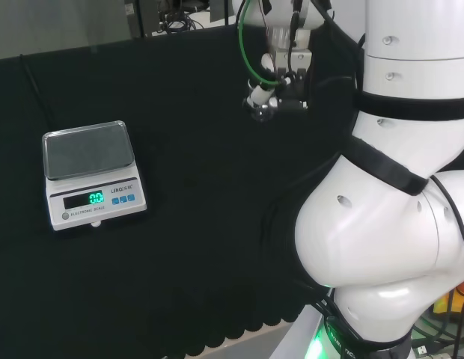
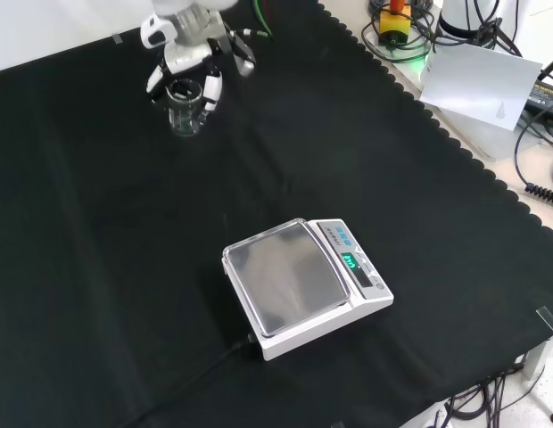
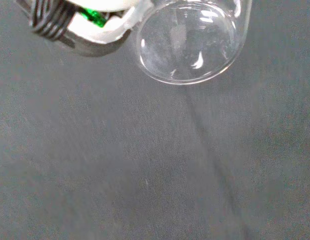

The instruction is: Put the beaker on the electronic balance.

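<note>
In the front view the hand (image 2: 189,55) sits at about 11 o'clock on the black tabletop (image 2: 98,267), near its far edge. Its fingers (image 2: 211,89) reach down on both sides of a clear glass beaker (image 2: 185,107) and close around the upper wall. The beaker is upright with its mouth open to the top; whether its base touches the cloth or hangs just above it cannot be told. In the wrist view the beaker (image 3: 190,42) appears as a round clear base beside part of the hand (image 3: 90,25), with bare cloth beyond it.

The scale (image 2: 305,285) lies well apart from the beaker, toward 5 o'clock of it in the front view, close to the middle of the tabletop. Its steel pan is bare and its lit display faces 3 o'clock. The cloth between beaker and scale is open. The scalloped cloth edge runs down the right side of the front view.

In the head view the scale (image 1: 92,173) sits at 9 o'clock, and the hand (image 1: 271,97) at about 1 o'clock, with open cloth between.
</note>
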Action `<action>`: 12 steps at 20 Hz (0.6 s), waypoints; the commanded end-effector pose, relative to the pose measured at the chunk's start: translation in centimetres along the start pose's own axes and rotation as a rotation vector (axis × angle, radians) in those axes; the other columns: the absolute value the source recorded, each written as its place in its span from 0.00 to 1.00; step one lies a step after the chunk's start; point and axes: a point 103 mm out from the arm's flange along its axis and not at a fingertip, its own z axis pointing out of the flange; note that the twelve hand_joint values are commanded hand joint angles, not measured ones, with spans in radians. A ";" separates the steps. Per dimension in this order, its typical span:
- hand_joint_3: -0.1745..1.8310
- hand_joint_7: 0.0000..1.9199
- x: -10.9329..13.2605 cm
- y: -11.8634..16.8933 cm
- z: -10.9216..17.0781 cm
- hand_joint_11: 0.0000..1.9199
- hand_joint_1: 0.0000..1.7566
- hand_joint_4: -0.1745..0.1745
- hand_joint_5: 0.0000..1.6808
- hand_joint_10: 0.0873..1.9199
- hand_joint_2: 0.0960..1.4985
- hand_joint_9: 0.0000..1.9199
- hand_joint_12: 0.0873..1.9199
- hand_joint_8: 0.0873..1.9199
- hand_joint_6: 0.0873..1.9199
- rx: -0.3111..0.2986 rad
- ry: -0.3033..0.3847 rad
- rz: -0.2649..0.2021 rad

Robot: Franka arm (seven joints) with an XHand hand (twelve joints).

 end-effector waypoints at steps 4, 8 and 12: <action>0.19 0.38 2.5 -1.7 -3.6 0.66 0.66 0.00 0.44 0.60 0.74 0.54 0.37 0.74 0.71 -0.026 -0.015 -0.045; 0.13 0.39 6.1 -2.0 -3.8 0.66 0.68 0.00 0.42 0.60 0.79 0.53 0.38 0.73 0.72 -0.020 -0.019 -0.118; 0.12 0.39 12.1 -2.8 -3.5 0.66 0.68 0.00 0.42 0.60 0.79 0.54 0.38 0.73 0.72 -0.003 -0.036 -0.227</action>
